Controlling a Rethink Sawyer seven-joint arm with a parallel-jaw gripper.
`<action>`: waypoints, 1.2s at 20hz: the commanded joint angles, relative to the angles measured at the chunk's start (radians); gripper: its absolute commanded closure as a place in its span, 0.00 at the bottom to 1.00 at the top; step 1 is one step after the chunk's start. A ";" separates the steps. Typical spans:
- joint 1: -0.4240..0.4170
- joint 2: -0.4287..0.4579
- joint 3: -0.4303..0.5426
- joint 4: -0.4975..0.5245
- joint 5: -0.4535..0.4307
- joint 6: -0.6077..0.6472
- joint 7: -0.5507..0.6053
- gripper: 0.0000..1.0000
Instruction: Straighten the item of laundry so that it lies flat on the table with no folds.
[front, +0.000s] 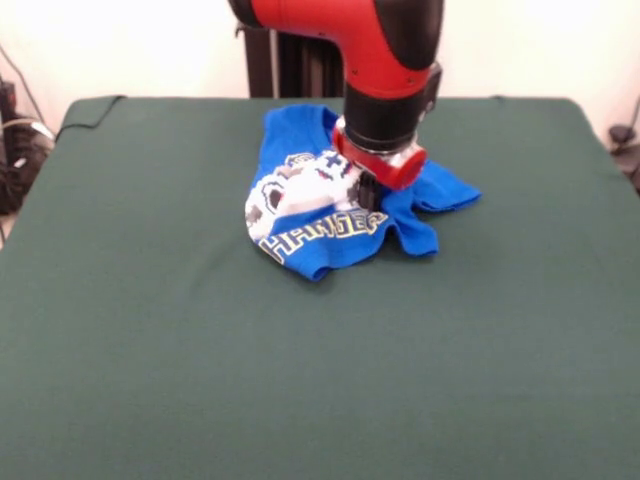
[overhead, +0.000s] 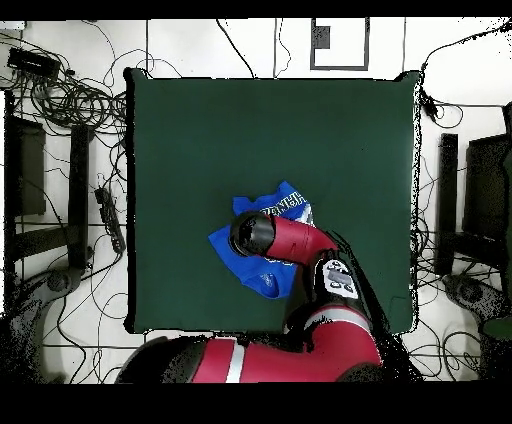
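We see a large table (front: 150, 340) covered in dark green cloth, filling most of the front view. Around it, in the overhead view, the floor (overhead: 60, 150) is strewn with dark cables.

Next in size is the robot arm (front: 385, 60), red and black, coming down from the top of the front view. From overhead it reaches up from the table's near edge and covers the middle of the shirt.

The shirt (front: 310, 215) is bright blue and lies crumpled on the half of the table nearer the robot, roughly centred side to side. It is bunched and folded over itself. A white and grey print faces up, with part of some lettering curving along the lower fold. One flap of cloth sticks out to the right in the front view.

The gripper (front: 367, 192) sits low under a red collar, pressed down into the shirt's folds. It is closed, but we cannot tell whether it is holding cloth.
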 joint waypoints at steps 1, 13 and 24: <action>0.017 0.157 0.024 -0.025 0.017 -0.062 0.131 1.00; -0.024 0.141 0.114 -0.007 -0.089 -0.574 0.159 1.00; 0.011 0.090 -0.066 -0.121 -0.216 -0.779 0.063 1.00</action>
